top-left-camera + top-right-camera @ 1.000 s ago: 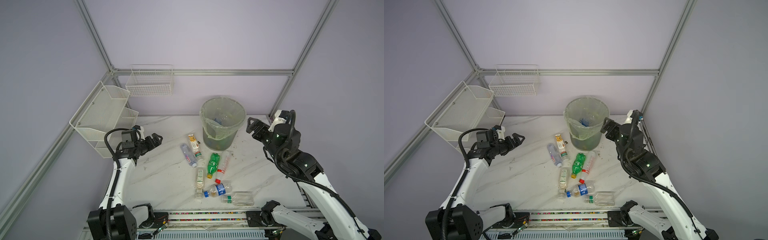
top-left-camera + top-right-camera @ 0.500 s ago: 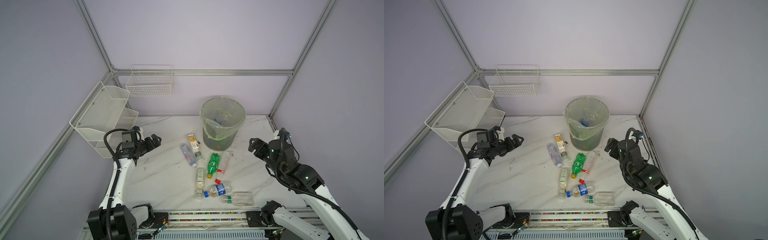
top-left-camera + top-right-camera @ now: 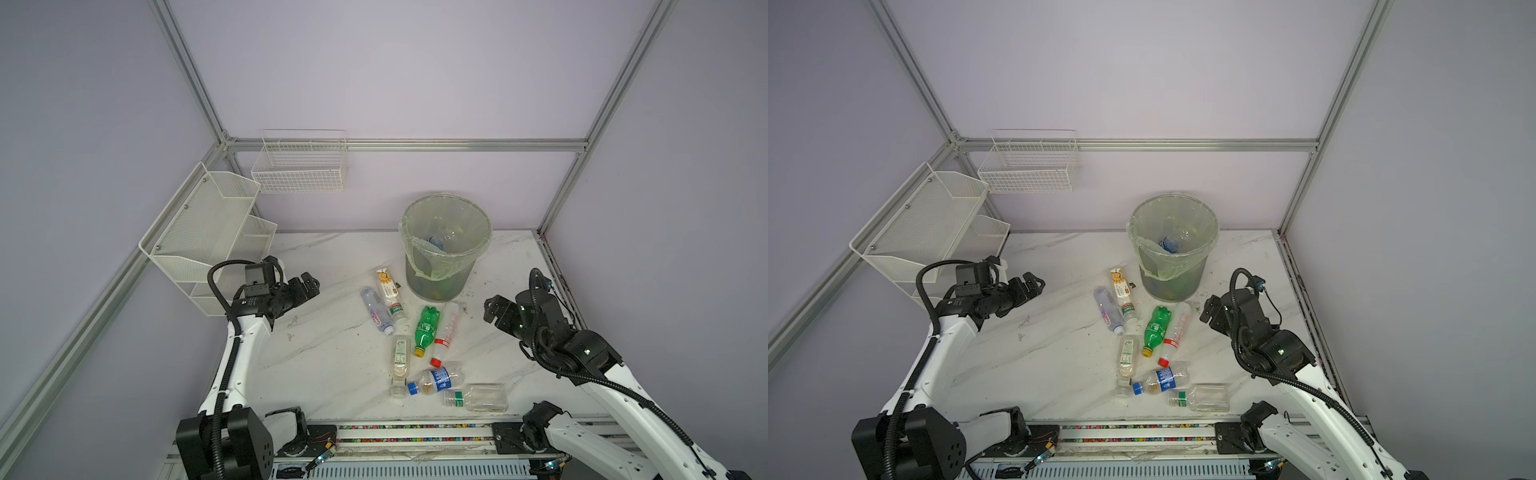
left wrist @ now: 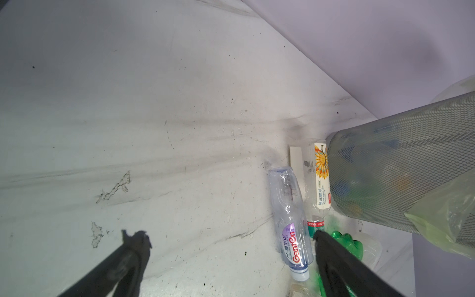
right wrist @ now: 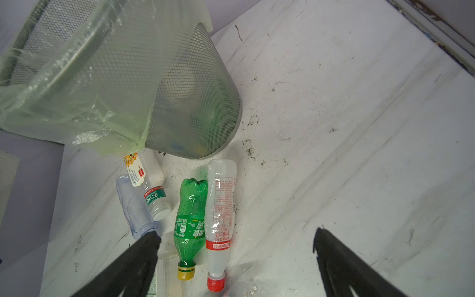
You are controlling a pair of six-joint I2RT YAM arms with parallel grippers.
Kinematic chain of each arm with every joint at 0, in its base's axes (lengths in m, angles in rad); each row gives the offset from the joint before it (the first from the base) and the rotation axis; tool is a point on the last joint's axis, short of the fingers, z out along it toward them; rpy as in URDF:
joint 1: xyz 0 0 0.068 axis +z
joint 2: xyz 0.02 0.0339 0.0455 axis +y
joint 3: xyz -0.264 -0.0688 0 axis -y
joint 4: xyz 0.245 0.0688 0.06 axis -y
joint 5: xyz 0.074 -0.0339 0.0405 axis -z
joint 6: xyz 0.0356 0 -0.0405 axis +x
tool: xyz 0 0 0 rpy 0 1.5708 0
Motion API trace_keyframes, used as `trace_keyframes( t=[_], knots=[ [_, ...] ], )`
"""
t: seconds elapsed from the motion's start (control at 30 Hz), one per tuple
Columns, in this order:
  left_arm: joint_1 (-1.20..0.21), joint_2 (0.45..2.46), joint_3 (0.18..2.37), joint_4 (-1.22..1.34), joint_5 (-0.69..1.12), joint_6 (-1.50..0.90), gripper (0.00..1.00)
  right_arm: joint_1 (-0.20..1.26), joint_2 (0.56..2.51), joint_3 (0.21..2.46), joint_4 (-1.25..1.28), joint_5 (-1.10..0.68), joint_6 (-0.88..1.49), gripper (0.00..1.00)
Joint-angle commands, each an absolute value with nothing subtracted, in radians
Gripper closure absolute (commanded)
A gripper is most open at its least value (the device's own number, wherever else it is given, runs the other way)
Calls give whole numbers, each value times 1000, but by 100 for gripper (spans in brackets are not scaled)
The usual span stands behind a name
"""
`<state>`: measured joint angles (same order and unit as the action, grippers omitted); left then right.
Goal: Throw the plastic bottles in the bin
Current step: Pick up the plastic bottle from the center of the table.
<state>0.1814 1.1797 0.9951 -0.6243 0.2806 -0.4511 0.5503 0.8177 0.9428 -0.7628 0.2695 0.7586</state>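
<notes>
The bin (image 3: 440,282) stands at the back of the table with a blue-labelled bottle (image 3: 440,241) lying inside. Several plastic bottles lie in front of it: a green one (image 3: 427,330) beside a red-capped one (image 3: 446,332), a purple-labelled one (image 3: 376,309), a sunflower-labelled one (image 3: 389,293), a blue-labelled one (image 3: 436,379) and others. My left gripper (image 3: 309,284) hovers open left of the group, holding nothing. My right gripper (image 3: 492,309) is open and empty, to the right of the red-capped bottle (image 5: 221,205). In the left wrist view the purple-labelled bottle (image 4: 290,218) lies ahead of the left gripper (image 4: 226,236).
White mesh shelves (image 3: 208,232) stand at the table's left edge just behind my left arm. A wire basket (image 3: 299,166) hangs on the back wall. Metal frame posts mark the corners, and a rail (image 3: 557,274) runs along the table's right edge.
My right arm has come down from beside the bin's rim toward the front, and now hovers well above the table to the right of the bottles. The left arm has barely moved.
</notes>
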Motion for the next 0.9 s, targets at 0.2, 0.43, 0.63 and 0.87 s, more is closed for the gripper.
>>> trace_keyframes(
  t=[0.2,0.43,0.63,0.87],
  knots=[
    [190,1176,997,-643,182,-422,0,548,796,842,-690,246,786,3],
    [179,1190,1020,-654,107,-421,0,548,782,828,-697,234,752,3],
    [102,1140,1023,-653,154,-538,0,548,780,817,-677,184,716,3],
    [-112,1158,1039,-612,93,-706,0,548,745,804,-664,173,695,3]
  ],
)
